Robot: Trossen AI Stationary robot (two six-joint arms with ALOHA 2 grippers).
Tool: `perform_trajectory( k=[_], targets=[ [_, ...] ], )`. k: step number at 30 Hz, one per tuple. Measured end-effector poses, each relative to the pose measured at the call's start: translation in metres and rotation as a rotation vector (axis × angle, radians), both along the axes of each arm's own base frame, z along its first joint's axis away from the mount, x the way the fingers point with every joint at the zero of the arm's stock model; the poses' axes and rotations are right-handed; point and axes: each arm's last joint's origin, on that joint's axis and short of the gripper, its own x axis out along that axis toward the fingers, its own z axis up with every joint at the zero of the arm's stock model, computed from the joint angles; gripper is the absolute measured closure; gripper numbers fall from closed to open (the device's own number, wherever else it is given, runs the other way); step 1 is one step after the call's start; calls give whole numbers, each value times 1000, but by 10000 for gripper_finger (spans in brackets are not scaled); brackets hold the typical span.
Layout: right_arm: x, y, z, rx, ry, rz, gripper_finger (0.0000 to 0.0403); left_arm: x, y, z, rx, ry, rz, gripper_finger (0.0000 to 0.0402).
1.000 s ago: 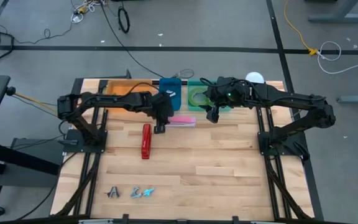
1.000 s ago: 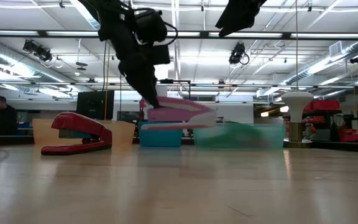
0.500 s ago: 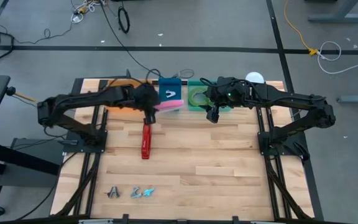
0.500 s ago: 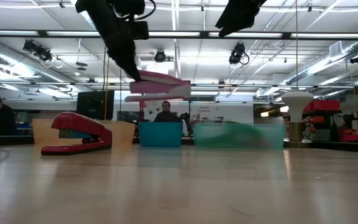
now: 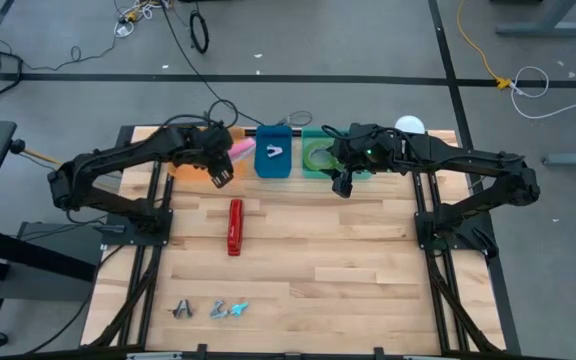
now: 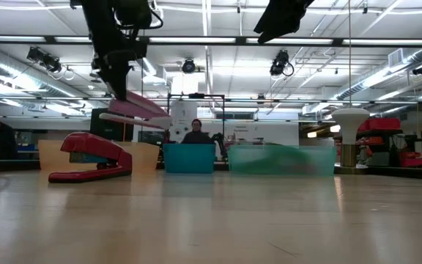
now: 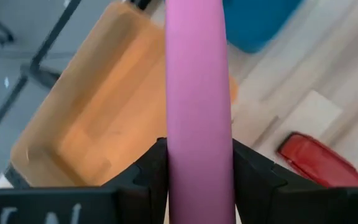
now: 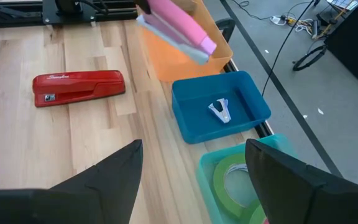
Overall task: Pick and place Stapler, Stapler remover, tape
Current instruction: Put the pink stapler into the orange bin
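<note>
My left gripper point(image 5: 220, 168) is shut on a pink stapler point(image 5: 240, 150), held in the air above the orange bin point(image 5: 186, 160) at the far left. A red stapler point(image 5: 234, 227) lies flat on the table. A stapler remover point(image 8: 219, 111) lies in the blue bin point(image 5: 273, 165). A green tape roll point(image 8: 229, 177) lies in the green bin point(image 5: 318, 160); no other tape roll shows clearly. My right gripper point(image 5: 342, 184) is open and empty, in the air by the green bin's near side. My left gripper pinches the pink stapler's two long sides point(image 7: 197, 155) between its two fingers point(image 7: 151, 168), near one end. The fingers come from above, slanting. The stapler sticks out ahead of them toward the blue bin, lifted clear, its free end point(image 6: 160, 121) tipped slightly down.
Three small stapler removers point(image 5: 213, 310) lie near the table's front left. A white lamp-like object point(image 5: 410, 126) stands at the far right. Bare wood lies between the red stapler and the table's right edge.
My left gripper has carried the pink stapler up and away from the table's middle toward the far left, and now holds it over the orange bin. The stapler stays gripped and clear of the table. My right gripper has kept still.
</note>
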Motion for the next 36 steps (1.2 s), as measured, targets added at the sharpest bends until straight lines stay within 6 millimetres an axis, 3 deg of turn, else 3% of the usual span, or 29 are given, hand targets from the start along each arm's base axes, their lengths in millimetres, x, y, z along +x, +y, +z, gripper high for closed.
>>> perform_trajectory(
  k=[17,36],
  targets=[
    [0,0,0,0,0,0,121,-18,32,-4,-54,-131,462,252],
    [0,0,0,0,0,0,121,16,63,-56,-134,-41,512,255]
  ],
)
